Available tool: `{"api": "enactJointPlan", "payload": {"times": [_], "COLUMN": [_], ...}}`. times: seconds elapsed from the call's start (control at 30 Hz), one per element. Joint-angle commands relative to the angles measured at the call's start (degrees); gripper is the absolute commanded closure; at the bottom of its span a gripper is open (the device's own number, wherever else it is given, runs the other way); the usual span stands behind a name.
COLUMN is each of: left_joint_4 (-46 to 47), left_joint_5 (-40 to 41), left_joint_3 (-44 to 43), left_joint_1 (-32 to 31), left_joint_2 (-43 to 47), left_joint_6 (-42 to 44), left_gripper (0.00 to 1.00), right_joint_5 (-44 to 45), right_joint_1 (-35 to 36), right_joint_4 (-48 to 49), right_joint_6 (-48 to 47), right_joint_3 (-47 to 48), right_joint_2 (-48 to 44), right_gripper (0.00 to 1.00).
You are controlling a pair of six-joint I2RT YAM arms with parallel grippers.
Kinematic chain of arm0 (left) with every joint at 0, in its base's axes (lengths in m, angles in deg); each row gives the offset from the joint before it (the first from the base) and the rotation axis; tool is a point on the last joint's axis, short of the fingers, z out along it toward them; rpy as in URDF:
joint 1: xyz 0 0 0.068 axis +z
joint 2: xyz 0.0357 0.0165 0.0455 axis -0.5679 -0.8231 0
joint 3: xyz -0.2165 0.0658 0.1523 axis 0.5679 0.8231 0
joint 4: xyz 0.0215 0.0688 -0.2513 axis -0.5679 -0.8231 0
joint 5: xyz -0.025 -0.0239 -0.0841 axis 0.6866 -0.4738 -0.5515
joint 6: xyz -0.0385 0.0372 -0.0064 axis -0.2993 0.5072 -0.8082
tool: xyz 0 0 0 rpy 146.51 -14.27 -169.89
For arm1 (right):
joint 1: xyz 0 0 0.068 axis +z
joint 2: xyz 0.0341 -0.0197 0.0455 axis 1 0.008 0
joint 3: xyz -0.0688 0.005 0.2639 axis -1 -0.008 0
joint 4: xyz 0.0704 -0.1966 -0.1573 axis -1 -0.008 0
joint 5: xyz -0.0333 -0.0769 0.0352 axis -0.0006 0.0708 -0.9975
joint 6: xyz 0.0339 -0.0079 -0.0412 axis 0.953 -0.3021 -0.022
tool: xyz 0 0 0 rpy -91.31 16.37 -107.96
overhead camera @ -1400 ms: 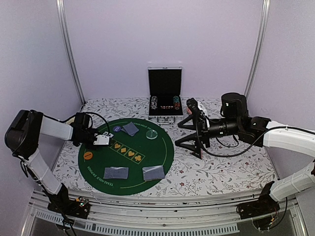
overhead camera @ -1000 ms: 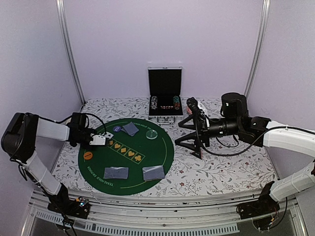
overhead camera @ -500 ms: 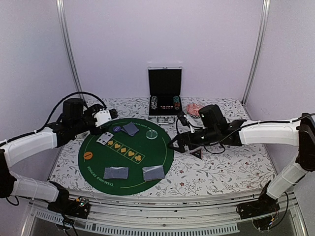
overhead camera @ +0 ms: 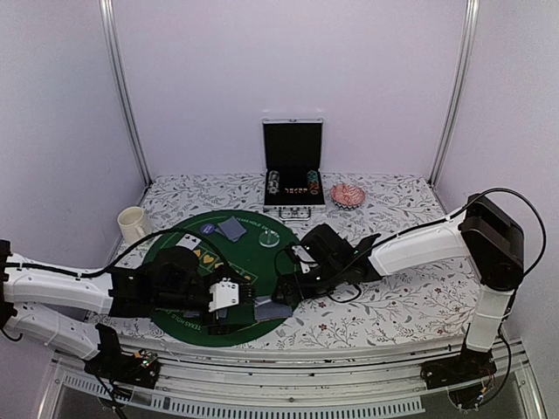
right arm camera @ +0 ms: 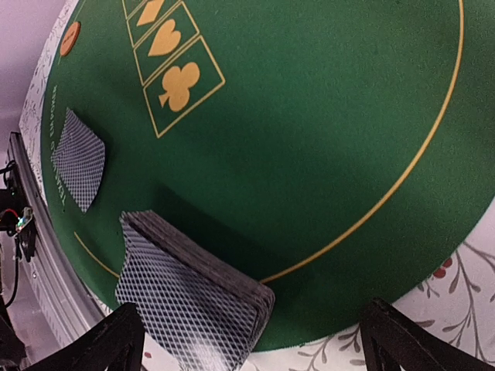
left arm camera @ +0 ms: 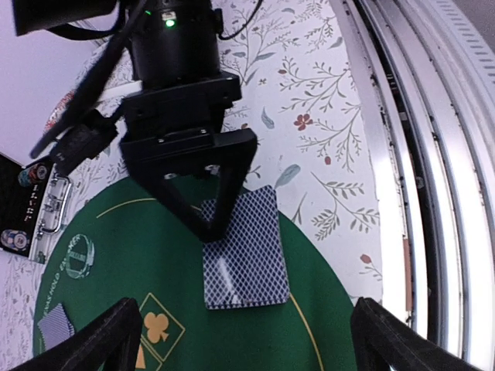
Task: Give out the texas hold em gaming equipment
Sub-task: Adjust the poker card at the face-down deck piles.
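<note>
A thick deck of blue-backed playing cards (overhead camera: 272, 307) (left arm camera: 246, 255) (right arm camera: 193, 309) lies at the near edge of the green mat (overhead camera: 262, 262). My right gripper (overhead camera: 288, 291) (right arm camera: 255, 348) hovers open just over the deck's far side. My left gripper (overhead camera: 234, 305) (left arm camera: 251, 348) is open and raised, to the left of the deck, with nothing between its fingers. A smaller face-down pile (right arm camera: 77, 158) lies left of the deck. More cards (overhead camera: 231, 229), a white face-up card (overhead camera: 192, 247), a dark blue disc (overhead camera: 207, 229), a pale disc (overhead camera: 272, 237) and an orange disc (right arm camera: 70, 37) lie on the mat.
An open black case (overhead camera: 293, 175) with chips stands at the back of the table. A white mug (overhead camera: 131, 224) sits left of the mat, and a red patterned bowl (overhead camera: 347, 194) sits at the back right. The table's metal rail (left arm camera: 418, 193) runs close beside the deck.
Both arms have swung in from the far sides of the mat to its near edge, meeting over the deck. The left gripper has opened wider. The mug has come into view.
</note>
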Motion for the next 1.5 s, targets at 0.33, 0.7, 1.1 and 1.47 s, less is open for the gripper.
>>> {"api": "enactJointPlan", "payload": {"times": [0.33, 0.7, 1.1, 1.47], "left_joint_4": [2.4, 1.3, 0.5, -0.8], "left_joint_5": [-0.9, 0.9, 1.4, 1.1], "left_joint_3": [-1.1, -1.4, -1.7, -2.8], "left_joint_1": [-1.6, -1.7, -1.7, -1.8], "left_joint_2": [-8.9, -9.8, -10.4, -12.1], "left_joint_6": [-4.3, -3.3, -2.7, -2.6], "left_gripper": [0.04, 0.04, 0.04, 0.05], "right_joint_5": [14.6, 21.0, 24.1, 16.3], "right_joint_1": [3.2, 4.0, 4.0, 4.0], "right_joint_4": [-8.6, -13.4, -16.6, -11.2], "right_joint_6": [-0.2, -2.4, -4.2, -5.7], "right_joint_3": [3.4, 4.2, 4.8, 3.5], "right_joint_2": [4.5, 4.2, 1.9, -3.6], "right_gripper": [0.01, 0.02, 0.01, 0.0]}}
